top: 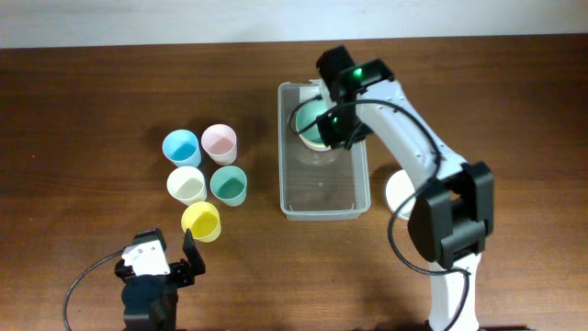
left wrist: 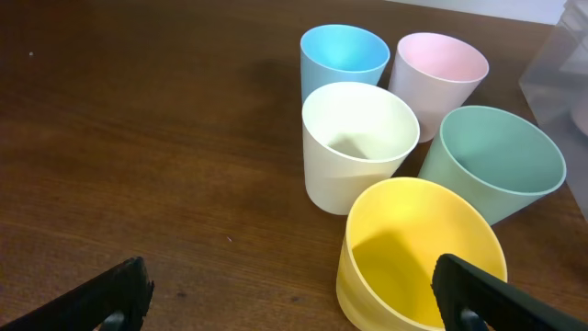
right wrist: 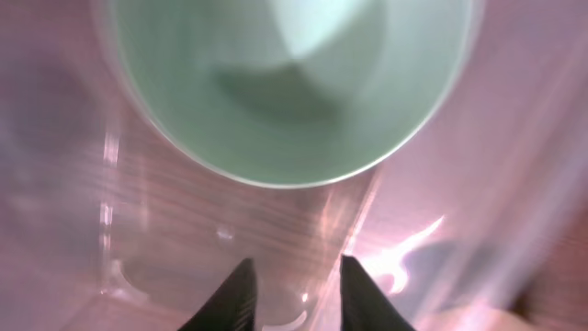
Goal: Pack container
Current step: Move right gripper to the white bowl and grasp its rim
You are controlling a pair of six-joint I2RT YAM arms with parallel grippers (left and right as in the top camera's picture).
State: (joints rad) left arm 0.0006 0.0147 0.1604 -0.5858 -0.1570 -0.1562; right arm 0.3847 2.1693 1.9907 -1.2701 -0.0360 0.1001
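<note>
The container (top: 326, 212) is a clear rectangular bin at the table's middle. A mint-green bowl (top: 310, 126) sits in its far end and fills the top of the right wrist view (right wrist: 285, 83). My right gripper (top: 334, 129) hangs over that end. Its fingers (right wrist: 294, 294) are apart with only the bin's clear floor (right wrist: 165, 230) between them, short of the bowl. My left gripper (top: 191, 257) is open at the front left; in the left wrist view (left wrist: 289, 285) its right finger is at the yellow cup (left wrist: 413, 248).
Several cups stand left of the bin: blue (top: 181, 147), pink (top: 220, 142), cream (top: 186, 184), teal (top: 229, 185), yellow (top: 201, 221). A white round thing (top: 398, 191) lies right of the bin, partly behind the right arm. The bin's corner (left wrist: 560, 74) shows in the left wrist view.
</note>
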